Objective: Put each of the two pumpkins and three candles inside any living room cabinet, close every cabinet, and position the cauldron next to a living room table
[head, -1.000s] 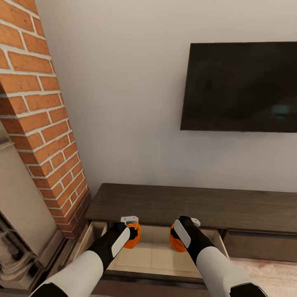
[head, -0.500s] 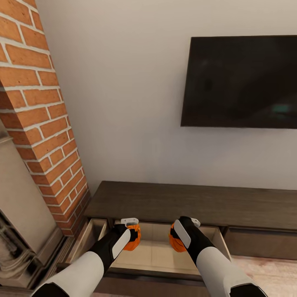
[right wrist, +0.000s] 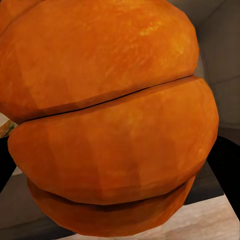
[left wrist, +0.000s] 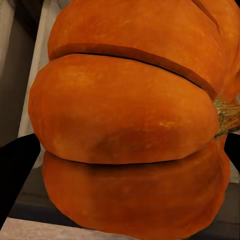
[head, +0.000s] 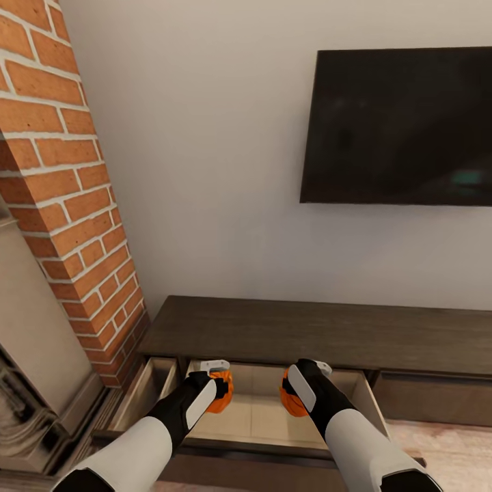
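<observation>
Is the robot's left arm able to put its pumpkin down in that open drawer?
Probably yes. The left gripper holds its pumpkin right over the open drawer, whose pale floor looks bare beneath, with nothing in between.

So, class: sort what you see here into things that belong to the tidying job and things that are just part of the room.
Part of the job:
- left pumpkin, in the left gripper
- right pumpkin, in the right gripper
- cabinet, drawer open

Just there:
- television
- brick fireplace
</observation>
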Robot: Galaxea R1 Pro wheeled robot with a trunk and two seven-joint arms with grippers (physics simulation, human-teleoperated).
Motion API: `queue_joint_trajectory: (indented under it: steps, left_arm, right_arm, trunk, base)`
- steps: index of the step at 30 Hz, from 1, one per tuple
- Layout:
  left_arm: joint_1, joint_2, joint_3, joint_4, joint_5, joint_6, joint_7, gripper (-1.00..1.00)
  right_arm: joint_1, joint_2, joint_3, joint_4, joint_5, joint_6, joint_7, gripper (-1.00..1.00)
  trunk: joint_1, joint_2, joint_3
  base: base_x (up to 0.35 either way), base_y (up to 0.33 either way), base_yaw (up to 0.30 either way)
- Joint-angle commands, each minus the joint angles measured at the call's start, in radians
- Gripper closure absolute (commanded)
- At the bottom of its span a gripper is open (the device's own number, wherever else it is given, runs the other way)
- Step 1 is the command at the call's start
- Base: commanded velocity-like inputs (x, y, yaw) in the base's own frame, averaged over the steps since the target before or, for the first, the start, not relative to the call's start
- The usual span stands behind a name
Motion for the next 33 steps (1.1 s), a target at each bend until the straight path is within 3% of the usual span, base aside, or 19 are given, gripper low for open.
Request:
queue_joint_trajectory:
  steps: [1,28,33]
  left_arm:
    - [-0.001,0.000,-0.004,-0.001,0.007,-0.008,0.009,1.00]
    - [-0.001,0.000,-0.007,0.002,0.004,-0.020,0.005,1.00]
    - [0.000,0.000,-0.008,0.002,0.003,-0.021,0.005,1.00]
  right_arm:
    - [-0.001,0.000,0.003,-0.001,-0.006,0.003,-0.008,1.00]
    - [-0.001,0.000,0.007,0.000,0.000,-0.005,-0.008,1.00]
    - [-0.001,0.000,0.007,0.000,0.000,-0.005,-0.008,1.00]
  trunk:
    - [0.004,-0.008,-0.004]
    - [0.107,-0.197,-0.089]
    - [0.107,-0.197,-0.089]
  base:
    - [0.000,0.000,0.000]
    - [0.000,0.000,0.000]
    - [0.000,0.000,0.000]
